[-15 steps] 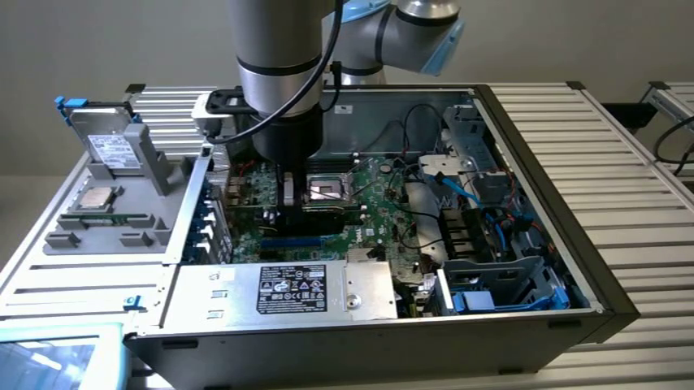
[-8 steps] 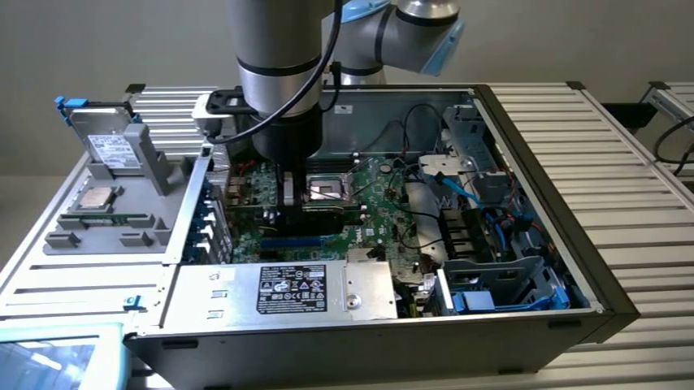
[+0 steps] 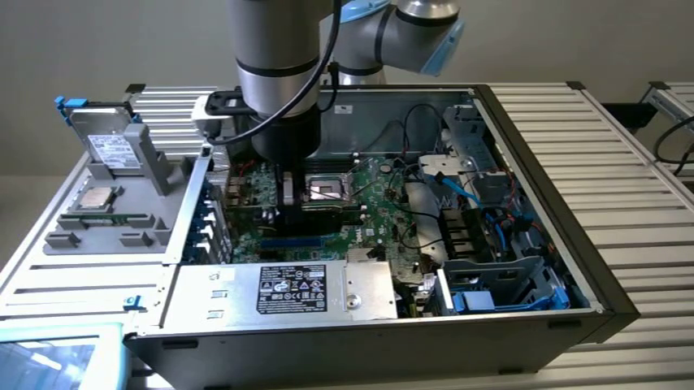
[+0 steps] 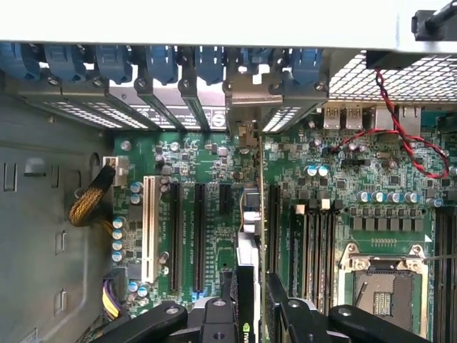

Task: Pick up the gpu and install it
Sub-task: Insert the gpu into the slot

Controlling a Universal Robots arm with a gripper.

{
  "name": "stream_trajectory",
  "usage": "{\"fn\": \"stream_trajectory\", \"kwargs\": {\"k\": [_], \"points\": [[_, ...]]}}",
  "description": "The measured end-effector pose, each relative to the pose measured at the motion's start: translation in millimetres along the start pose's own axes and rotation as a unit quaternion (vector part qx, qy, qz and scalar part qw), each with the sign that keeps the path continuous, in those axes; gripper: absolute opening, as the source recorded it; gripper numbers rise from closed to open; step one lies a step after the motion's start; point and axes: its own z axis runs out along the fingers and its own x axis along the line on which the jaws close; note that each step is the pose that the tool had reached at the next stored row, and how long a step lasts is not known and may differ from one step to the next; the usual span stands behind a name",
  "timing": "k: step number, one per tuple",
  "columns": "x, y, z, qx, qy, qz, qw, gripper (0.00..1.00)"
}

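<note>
Here, inside the open computer case (image 3: 358,349), the gripper (image 4: 251,286) pinches the gpu (image 4: 250,236) edge-on; motherboard (image 4: 343,179) beneath.

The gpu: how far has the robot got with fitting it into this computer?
Done: the gpu is picked up, clamped edge-on in the gripper inside the open computer case. In hand: it stands over the black expansion slots of the motherboard. Left: I cannot tell whether it is seated in a slot.
</note>
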Motion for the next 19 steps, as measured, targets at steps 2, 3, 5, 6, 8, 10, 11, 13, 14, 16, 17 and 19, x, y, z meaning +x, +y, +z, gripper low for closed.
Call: {"fn": "stream_trajectory", "kwargs": {"k": [2,3,5,6,8,10,11,13,14,16,17,19], "points": [[-0.1,0.8,0.3,0.0,-0.0001,-0.006,1.0,0.27],[-0.1,1.1,0.3,0.0,-0.0001,-0.006,1.0,0.27],[-0.1,1.6,0.4,0.0,-0.0001,-0.006,1.0,0.27],[-0.1,1.8,0.5,0.0,-0.0001,-0.006,1.0,0.27],[0.4,1.9,0.8,0.0,-0.0001,-0.006,1.0,0.27],[0.6,1.9,1.1,0.0,-0.0001,-0.003,1.0,0.27],[0.7,1.9,1.2,-0.0001,-0.0001,-0.001,1.0,0.27],[0.7,1.9,1.2,-0.0001,0.0,0.001,1.0,0.27],[0.8,1.9,1.4,0.0,-0.0001,0.003,1.0,0.27],[0.8,1.9,1.5,0.0,-0.0001,0.008,1.0,0.27],[0.8,1.9,1.5,0.0,-0.0001,0.009,1.0,0.27],[0.8,1.8,1.6,0.0001,-0.0001,0.009,1.0,0.27]]}}
